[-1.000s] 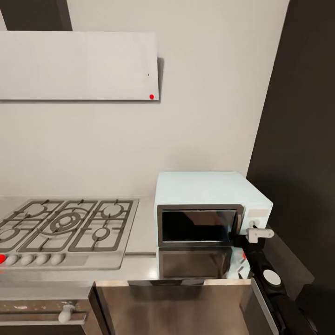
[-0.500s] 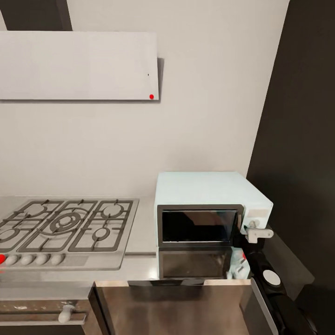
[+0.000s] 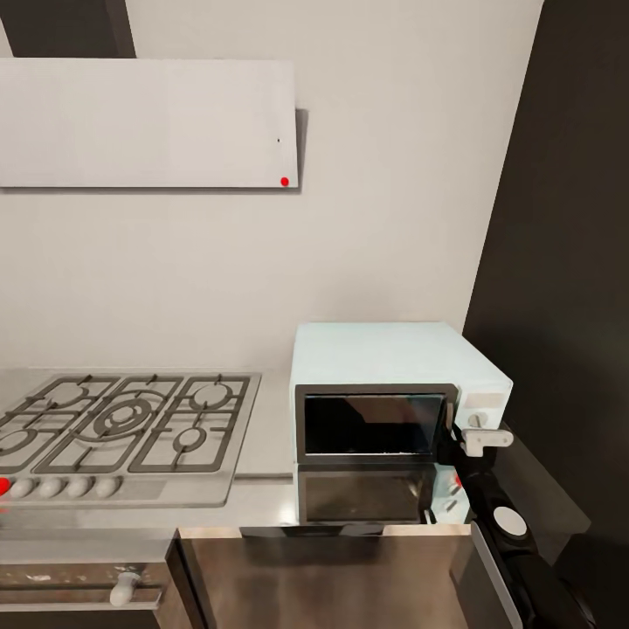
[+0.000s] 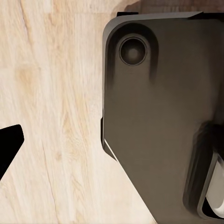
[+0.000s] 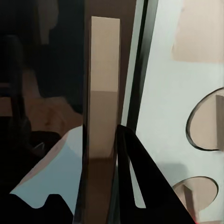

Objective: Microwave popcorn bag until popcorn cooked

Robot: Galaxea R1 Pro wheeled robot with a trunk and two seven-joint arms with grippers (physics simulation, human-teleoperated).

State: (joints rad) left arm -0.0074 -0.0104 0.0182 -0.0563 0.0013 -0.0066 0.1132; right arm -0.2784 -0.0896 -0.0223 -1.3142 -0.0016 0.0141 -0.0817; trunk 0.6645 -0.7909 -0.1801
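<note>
Standing at the back right of the grey steel counter, against the white wall, is the pale mint-blue microwave. Its dark glass door looks shut or very nearly so, and the steel surface in front mirrors it. Right arm reaches up from the lower right of the head view; the right gripper sits at the door's right edge, just beside the panel with the knobs. A pale piece of the wrist pokes out to the right at that spot.

Right wrist view, very close: a tan vertical bar, apparently the door handle, runs beside the dark glass, mint panel and two knob cut-outs next to it. A dark finger lies against the handle; whether the jaws are spread or pinching it I cannot tell.

Left of the microwave, a steel gas hob with black grates and a row of knobs; a white hood on the wall above.

Left wrist view: light wood floor and a dark moulded body part. Left jaws' state cannot be told.
</note>
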